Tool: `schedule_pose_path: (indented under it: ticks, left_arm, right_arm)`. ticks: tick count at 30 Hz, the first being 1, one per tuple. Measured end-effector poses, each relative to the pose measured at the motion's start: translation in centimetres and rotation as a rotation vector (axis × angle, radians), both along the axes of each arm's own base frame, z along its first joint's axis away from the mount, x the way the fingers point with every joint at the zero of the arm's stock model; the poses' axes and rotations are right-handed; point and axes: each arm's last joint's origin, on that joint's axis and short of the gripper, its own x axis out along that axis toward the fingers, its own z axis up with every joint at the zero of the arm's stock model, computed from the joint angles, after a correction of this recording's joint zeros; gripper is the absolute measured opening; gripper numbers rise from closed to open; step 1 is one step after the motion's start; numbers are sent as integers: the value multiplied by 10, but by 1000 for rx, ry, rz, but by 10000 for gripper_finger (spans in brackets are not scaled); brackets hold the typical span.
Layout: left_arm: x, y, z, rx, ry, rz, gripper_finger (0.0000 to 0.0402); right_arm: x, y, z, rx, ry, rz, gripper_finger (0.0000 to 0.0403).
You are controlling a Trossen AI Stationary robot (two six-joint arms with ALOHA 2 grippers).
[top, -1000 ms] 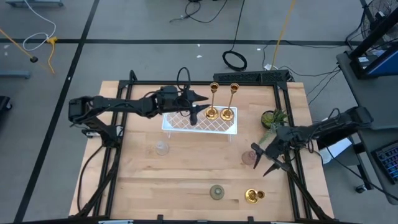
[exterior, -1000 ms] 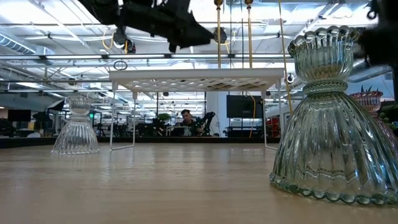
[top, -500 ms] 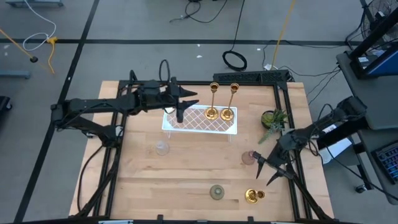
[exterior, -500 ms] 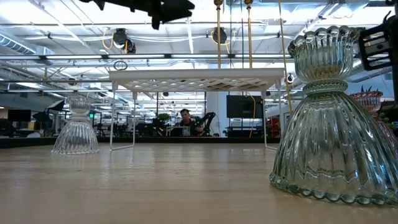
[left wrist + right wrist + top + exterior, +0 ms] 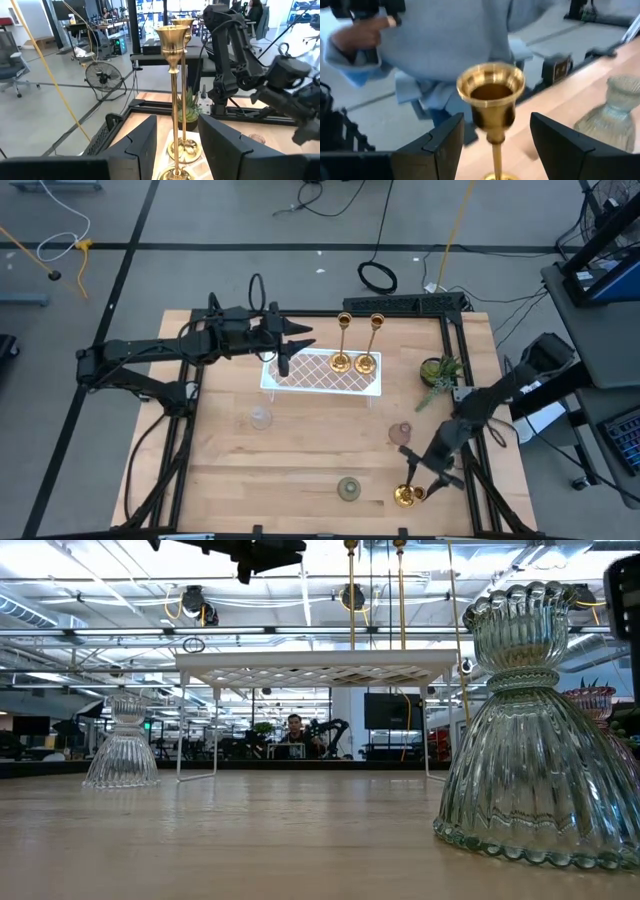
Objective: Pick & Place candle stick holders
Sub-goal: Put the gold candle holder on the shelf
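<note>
The squat brass holder [image 5: 405, 496] stands near the table's front edge, right of the green glass holder [image 5: 348, 488]; your right gripper [image 5: 418, 477] points nearly level at it from the side, fingers spread and empty. Centre the stem between them, move forward nearly level, then close gently. The left gripper [image 5: 284, 348] waits spread by the tray [image 5: 322, 384]

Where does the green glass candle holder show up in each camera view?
High view: green glass holder near the table's front edge, left of the squat brass holder.
Low view: large in the right foreground.
Left wrist view: not in it.
Right wrist view: at the right edge, behind the squat brass holder.
Shared landmark: the squat brass holder.
</note>
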Motion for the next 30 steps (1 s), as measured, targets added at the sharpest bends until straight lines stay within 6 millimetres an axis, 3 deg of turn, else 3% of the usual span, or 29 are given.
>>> schedule_pose_path:
  ticks: [6,10,22,30]
  left_arm:
    - [0,0,0,-20,-4,1,152]
    - [0,-1,0,-20,-4,-17,152]
    - [1,-4,0,-24,-5,-45,152]
    - [-7,-17,3,-40,24,-162,152]
  right_arm:
    - [9,13,-9,-7,5,15,215]
    - [11,16,-17,-23,23,16,192]
    - [14,18,-20,-5,1,15,21]
    - [19,17,-6,70,-130,-144,28]
